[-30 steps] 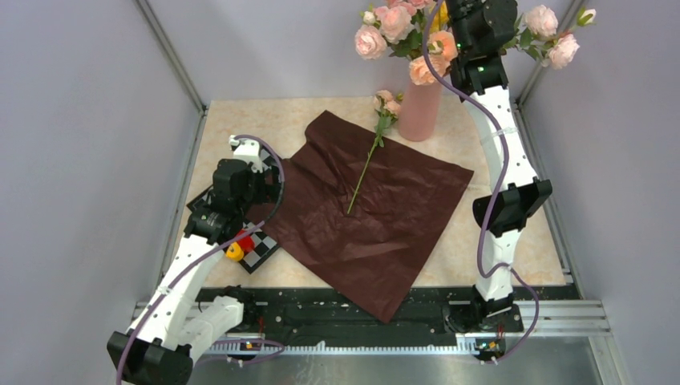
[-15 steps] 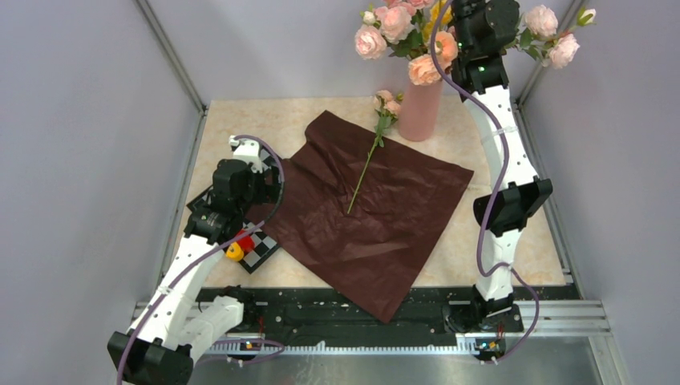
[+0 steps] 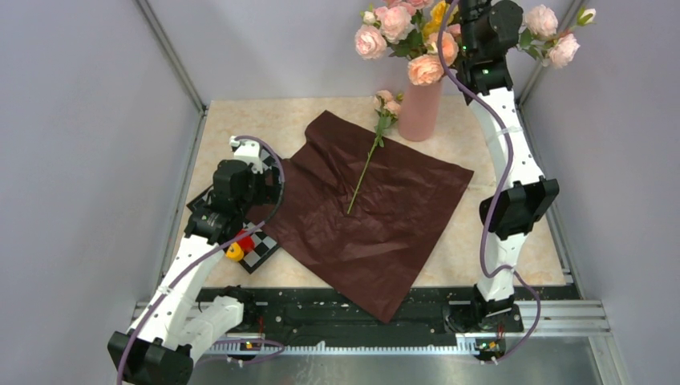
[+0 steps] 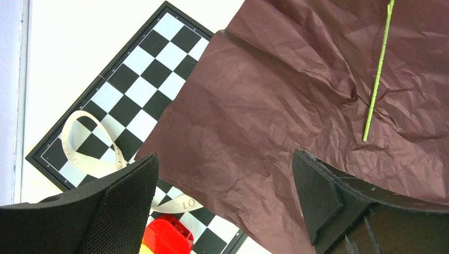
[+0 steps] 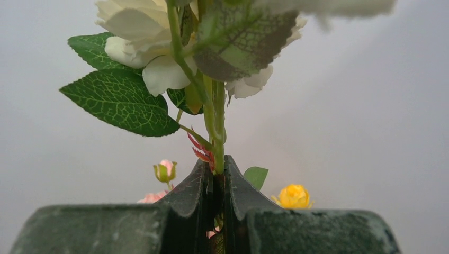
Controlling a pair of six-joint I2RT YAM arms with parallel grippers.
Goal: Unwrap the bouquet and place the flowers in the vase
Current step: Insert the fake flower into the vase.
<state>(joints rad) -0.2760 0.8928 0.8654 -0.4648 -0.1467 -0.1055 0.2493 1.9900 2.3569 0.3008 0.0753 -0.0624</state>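
High at the far edge, beside the 1 slim matte salmon vase [image 3: 419,108], the right gripper [image 5: 214,169] is clenched on 1 thin green flower stem [image 5: 218,127] bearing white petals and veined leaves. 1 further flower [image 3: 369,160] lies on the 1 crinkled dark-red paper sheet [image 3: 377,216]. Left gripper [image 4: 222,164]: released, jaws wide.

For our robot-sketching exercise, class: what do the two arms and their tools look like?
The left arm and right arm have white links and black joint housings, each trailed by a purple cable. The left tool has broad black fingers with textured pads; the right tool's are dark, wedge-shaped.
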